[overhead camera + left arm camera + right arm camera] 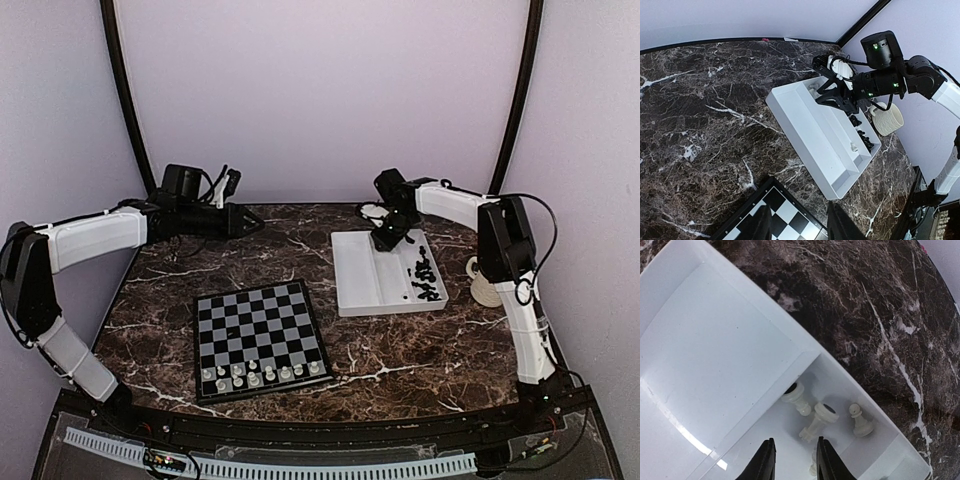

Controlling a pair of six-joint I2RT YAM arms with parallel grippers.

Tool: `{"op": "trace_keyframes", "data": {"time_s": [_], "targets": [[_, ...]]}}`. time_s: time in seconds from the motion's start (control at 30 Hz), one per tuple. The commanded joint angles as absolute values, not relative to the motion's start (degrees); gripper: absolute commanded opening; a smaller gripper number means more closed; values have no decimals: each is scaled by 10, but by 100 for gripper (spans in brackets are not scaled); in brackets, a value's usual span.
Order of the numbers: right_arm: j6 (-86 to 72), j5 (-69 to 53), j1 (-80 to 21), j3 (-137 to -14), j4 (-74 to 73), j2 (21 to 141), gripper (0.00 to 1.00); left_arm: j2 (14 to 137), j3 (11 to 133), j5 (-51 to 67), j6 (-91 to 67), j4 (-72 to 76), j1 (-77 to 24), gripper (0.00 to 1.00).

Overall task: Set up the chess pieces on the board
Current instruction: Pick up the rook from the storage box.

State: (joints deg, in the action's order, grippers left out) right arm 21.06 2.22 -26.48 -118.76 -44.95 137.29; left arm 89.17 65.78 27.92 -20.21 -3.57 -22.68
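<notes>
Soft, even, violet-tinted light; faint shadows; a glare streak on the white tray [715,355]; top view grainy.

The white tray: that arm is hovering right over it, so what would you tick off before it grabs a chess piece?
1. The right gripper sits above the white pieces in the tray: ok.
2. Its jaws stand apart, nothing held: ok.
3. Pieces upright for an easy pinch: not ok, at least two lie on their sides.
4. Kind of piece half hidden by its fingers: cannot tell.
5. The left gripper is well away from the tray: ok.
6. Free squares on the board: ok, most are bare.
</notes>
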Motion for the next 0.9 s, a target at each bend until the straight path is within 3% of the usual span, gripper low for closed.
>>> {"op": "trace_keyframes", "data": {"time_s": [0.0,0.23,0.43,0.73,0.87], "targets": [[185,31,-250,-1224,-447,1403,30,888,678,283,-196,-44,-229,40],[169,3,-232,-1252,-461,1434,28,889,678,285,-197,-44,-229,40],[164,-28,-231,-1237,-473,1433,7,893,678,291,-201,-42,-230,40],[164,-65,-236,-1100,-432,1263,4,892,674,310,-202,-28,-236,40],[168,-163,-244,-1029,-417,1178,3,889,669,323,-192,-8,-253,40]]}}
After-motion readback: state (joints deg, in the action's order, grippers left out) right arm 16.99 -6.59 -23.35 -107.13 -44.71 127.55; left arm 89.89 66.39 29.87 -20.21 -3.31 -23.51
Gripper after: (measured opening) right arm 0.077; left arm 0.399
